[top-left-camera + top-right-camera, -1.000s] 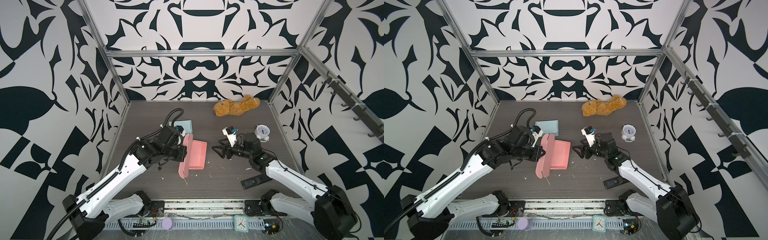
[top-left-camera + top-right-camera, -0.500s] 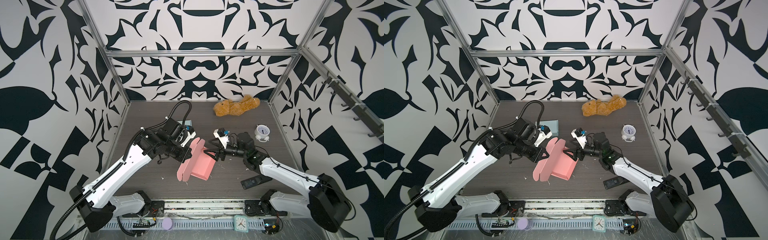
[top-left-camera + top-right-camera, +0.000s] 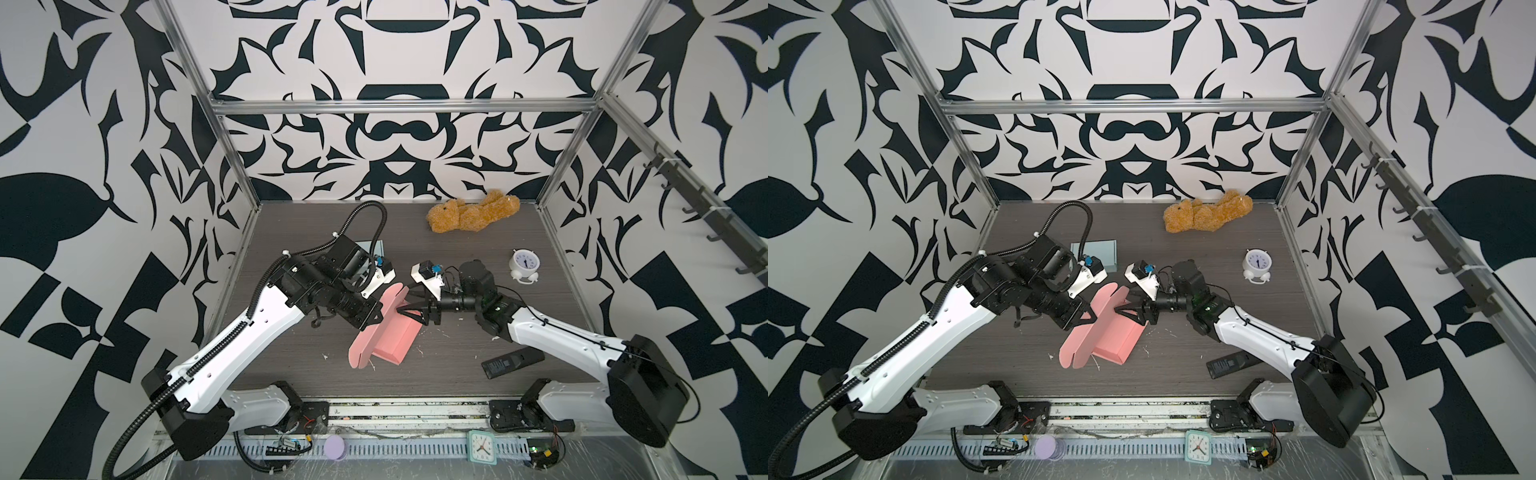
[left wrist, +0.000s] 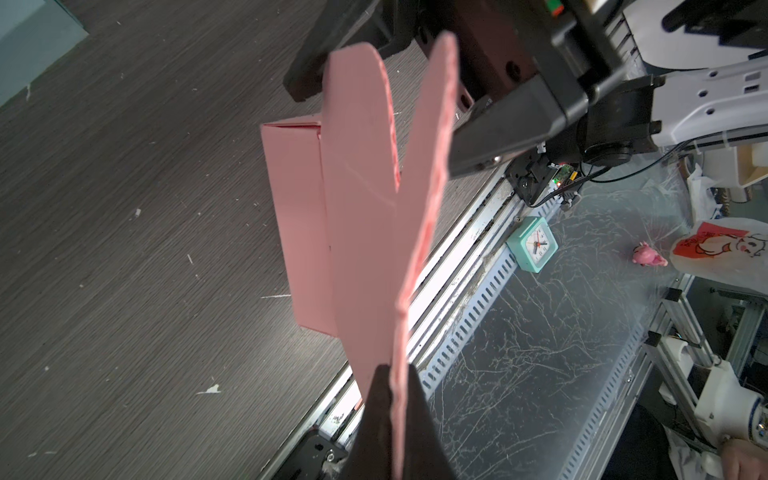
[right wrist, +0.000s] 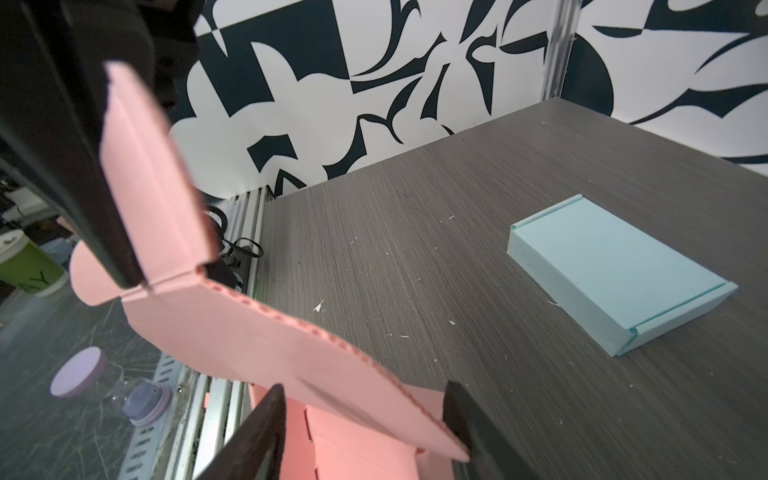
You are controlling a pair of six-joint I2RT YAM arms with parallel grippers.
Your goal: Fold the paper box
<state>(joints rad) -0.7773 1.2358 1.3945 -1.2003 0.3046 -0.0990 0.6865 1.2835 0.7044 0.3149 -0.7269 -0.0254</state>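
**Left wrist view: pink flap pinched, right jaws straddling the opposite end**

Left wrist view shows the left end effector (image 4: 392, 372) closed tight on the thin edge of a raised flap of the pink paper box (image 4: 361, 208). In both top views the box (image 3: 395, 336) sits mid-bench towards the front edge. Its tray part is low and tilted, and its flaps stand up between the two arms. Whether the tray rests fully on the bench (image 3: 457, 257) cannot be told.

The right end effector (image 5: 363, 390) reaches in from the opposite side. Its jaws are apart with a flap passing between them, and one finger (image 5: 461, 415) touches the flap's corner.

A closed pale blue box (image 5: 615, 270) lies behind the left arm. A teddy bear (image 3: 473, 214) lies at the back, with a white alarm clock (image 3: 524, 266) and a black remote (image 3: 513, 362) on the right.
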